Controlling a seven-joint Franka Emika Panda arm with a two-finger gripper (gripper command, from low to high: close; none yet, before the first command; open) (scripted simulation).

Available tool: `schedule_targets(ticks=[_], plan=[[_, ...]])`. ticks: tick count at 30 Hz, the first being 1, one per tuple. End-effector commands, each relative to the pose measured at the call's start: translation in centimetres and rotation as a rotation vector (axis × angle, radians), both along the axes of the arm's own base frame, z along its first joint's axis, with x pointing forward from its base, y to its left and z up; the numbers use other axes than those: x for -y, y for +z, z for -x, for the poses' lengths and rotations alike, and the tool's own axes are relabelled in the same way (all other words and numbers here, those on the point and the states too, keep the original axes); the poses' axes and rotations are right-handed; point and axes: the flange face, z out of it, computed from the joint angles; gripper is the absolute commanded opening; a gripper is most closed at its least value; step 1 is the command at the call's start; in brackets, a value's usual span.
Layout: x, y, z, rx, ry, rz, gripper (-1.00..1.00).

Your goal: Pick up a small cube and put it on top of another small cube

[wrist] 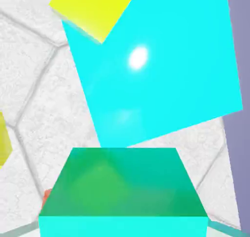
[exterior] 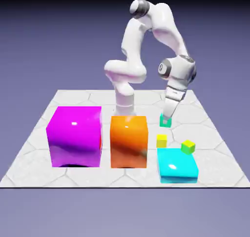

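The tiny teal-green small cube (exterior: 166, 120) sits between my fingers, with my gripper (exterior: 167, 117) shut on it, high over the table. In the hand view this cube (wrist: 122, 187) fills the bottom and hides most of my gripper (wrist: 125, 231). The other small cube, plain yellow (exterior: 161, 141), rests on the table below and further back than the held cube, away from the camera. In the hand view only a sliver of that yellow cube (wrist: 2, 138) shows at the left edge. The held cube does not touch the table.
A big flat cyan block (exterior: 177, 165) (wrist: 156, 70) lies in front of the yellow cube, with a tiny lime cube (exterior: 188, 146) (wrist: 93, 9) at its back right corner. A big orange block (exterior: 129, 141) and a big magenta block (exterior: 74, 135) stand toward the exterior view's left.
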Motion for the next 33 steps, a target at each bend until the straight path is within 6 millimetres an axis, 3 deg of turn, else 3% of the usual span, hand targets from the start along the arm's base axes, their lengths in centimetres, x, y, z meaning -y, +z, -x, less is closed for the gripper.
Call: schedule_targets(ticks=[1, 17, 31, 32, 33], plan=[[-0.2, -0.3, 0.6, -0.007, 0.025, 0.002, -1.0], [-1.5, -7.2, 11.0, -0.174, 0.448, 0.05, -1.0], [-0.2, -14.1, 10.6, -0.175, 0.448, 0.051, -1.0], [-0.2, -14.1, 10.6, -0.175, 0.448, 0.051, 1.0], [-0.2, -14.1, 10.6, -0.175, 0.448, 0.051, 1.0]])
